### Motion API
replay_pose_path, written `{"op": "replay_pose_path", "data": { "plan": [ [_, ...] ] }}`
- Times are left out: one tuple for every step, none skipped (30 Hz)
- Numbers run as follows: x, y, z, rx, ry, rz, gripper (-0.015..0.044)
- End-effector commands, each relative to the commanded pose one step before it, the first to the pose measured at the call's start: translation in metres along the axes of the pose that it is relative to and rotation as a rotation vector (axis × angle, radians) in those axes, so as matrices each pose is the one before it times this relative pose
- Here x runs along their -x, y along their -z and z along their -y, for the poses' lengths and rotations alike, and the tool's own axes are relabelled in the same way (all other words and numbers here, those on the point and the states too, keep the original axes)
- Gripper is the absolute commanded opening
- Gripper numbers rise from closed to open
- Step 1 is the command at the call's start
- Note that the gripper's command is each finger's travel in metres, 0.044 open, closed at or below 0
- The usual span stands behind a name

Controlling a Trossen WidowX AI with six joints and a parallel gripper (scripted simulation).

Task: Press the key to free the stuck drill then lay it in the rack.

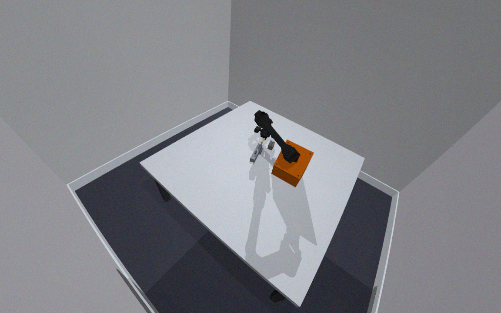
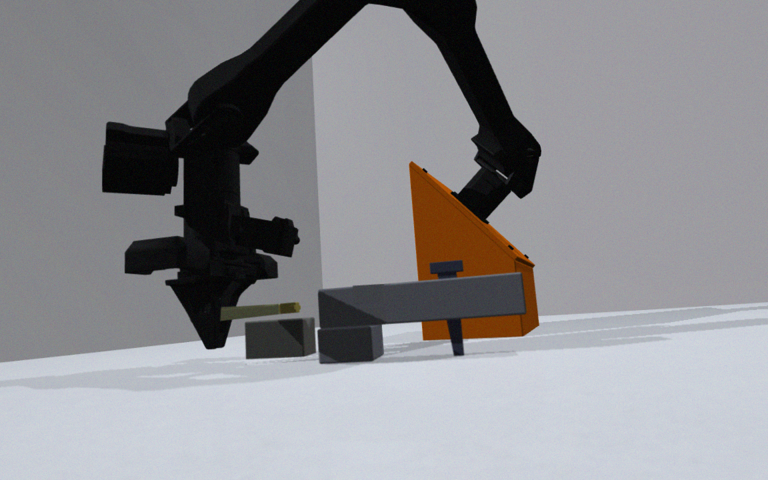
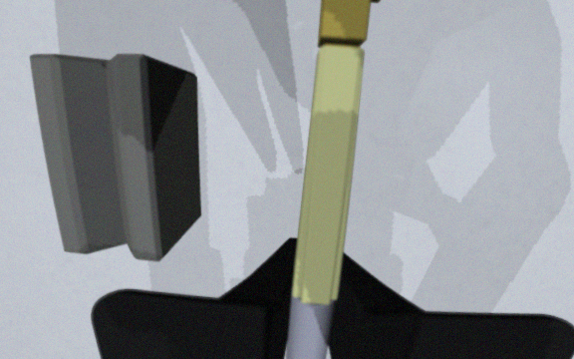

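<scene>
From above, the black arm [image 1: 273,134] reaches from its orange base [image 1: 302,165] across the white table [image 1: 213,186], and the gripper [image 1: 262,135] hangs just beyond a small gray block [image 1: 271,145] and a longer gray holder [image 1: 256,152]; the drill is only a tiny yellowish speck here, too small to read. From the side, the gripper [image 2: 213,334] points straight down with its tips close above the table, closed on one end of the drill [image 2: 259,311], a thin yellow-green rod that sticks out level toward the holder [image 2: 423,298]. The rod's free end, a darker gold tip, stands clear of the holder's mouth with a gap between them, and it hangs beside the V-notched rack [image 2: 279,337], not touching it. The key [image 2: 449,286], a dark pin with a flat head, passes down through the holder, its foot at the table. At the wrist, the drill [image 3: 329,175] runs straight up from between the two black fingers, gripped at its near end, and the rack [image 3: 118,150] lies to its left on the table, apart from the rod.
</scene>
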State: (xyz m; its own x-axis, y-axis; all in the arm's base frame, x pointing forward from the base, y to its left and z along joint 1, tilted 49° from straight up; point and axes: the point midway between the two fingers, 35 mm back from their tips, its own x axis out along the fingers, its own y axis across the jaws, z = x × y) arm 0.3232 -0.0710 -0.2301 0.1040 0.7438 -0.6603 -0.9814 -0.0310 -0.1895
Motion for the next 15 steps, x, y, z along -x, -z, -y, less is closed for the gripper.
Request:
{"op": "replay_pose_path", "data": {
  "plan": [
    [0.00337, -0.00012, 0.00005, 0.0058, -0.00118, -0.00461, 0.0000],
    [0.00050, -0.00016, -0.00007, 0.0000, -0.00001, -0.00002, 0.0000],
    [0.00049, -0.00014, -0.00009, 0.0000, -0.00001, -0.00002, 0.0000],
    [0.00048, -0.00014, -0.00011, 0.0000, -0.00001, -0.00002, 0.0000],
    [0.00047, -0.00014, -0.00012, 0.0000, -0.00001, -0.00002, 0.0000],
    [0.00046, -0.00013, -0.00012, 0.0000, -0.00001, -0.00002, 0.0000],
    [0.00046, -0.00013, -0.00011, 0.0000, -0.00001, -0.00002, 0.0000],
    [0.00046, -0.00013, -0.00011, 0.0000, -0.00001, -0.00002, 0.0000],
    [0.00046, -0.00012, -0.00011, 0.0000, -0.00001, -0.00002, 0.0000],
    [0.00047, -0.00012, -0.00010, 0.0000, -0.00001, -0.00002, 0.0000],
    [0.00047, -0.00012, -0.00009, 0.0000, -0.00001, -0.00002, 0.0000],
    [0.00047, -0.00012, -0.00009, 0.0000, -0.00001, -0.00002, 0.0000],
    [0.00047, -0.00011, -0.00008, 0.0000, -0.00001, -0.00002, 0.0000],
    [0.00047, -0.00011, -0.00007, 0.0000, -0.00001, -0.00002, 0.0000],
    [0.00048, -0.00011, -0.00007, 0.0000, -0.00001, -0.00002, 0.0000]
  ]
}}
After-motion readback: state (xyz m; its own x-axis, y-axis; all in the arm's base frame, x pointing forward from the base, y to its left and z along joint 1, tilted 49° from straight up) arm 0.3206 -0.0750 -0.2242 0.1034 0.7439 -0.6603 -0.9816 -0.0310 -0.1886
